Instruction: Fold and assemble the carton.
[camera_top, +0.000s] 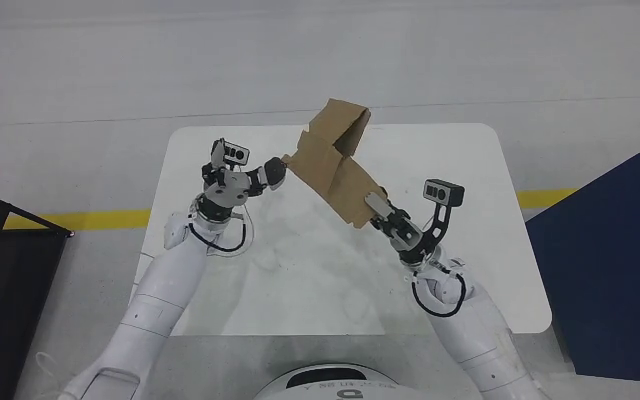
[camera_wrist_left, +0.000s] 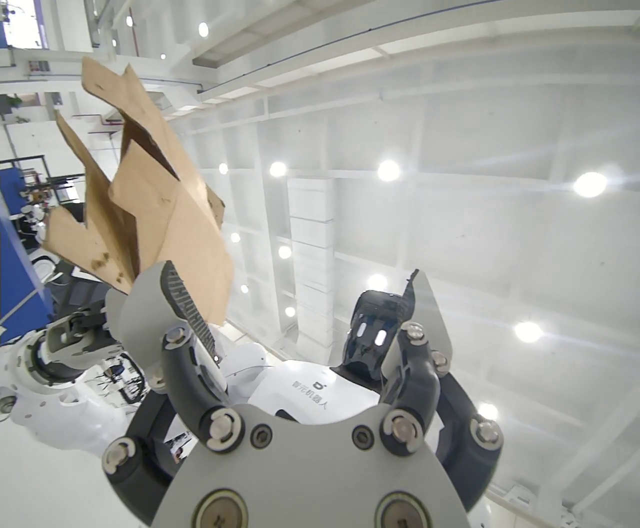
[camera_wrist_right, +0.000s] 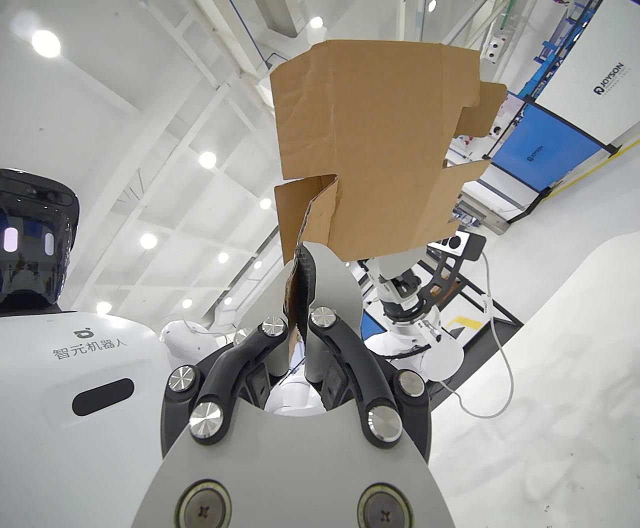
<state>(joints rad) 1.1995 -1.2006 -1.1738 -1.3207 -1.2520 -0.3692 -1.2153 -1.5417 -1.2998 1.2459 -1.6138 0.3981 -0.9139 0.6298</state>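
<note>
Carton (camera_top: 335, 165) aloft, long axis diagonal

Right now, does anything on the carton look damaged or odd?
The carton is not square: its flaps splay at different angles, and one flap carries dark spots. The right gripper pinches only one edge.

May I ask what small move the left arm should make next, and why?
Probably close the left pincer on the near corner of the carton: it is open beside that corner, while the right pincer clamps the opposite edge.
</note>
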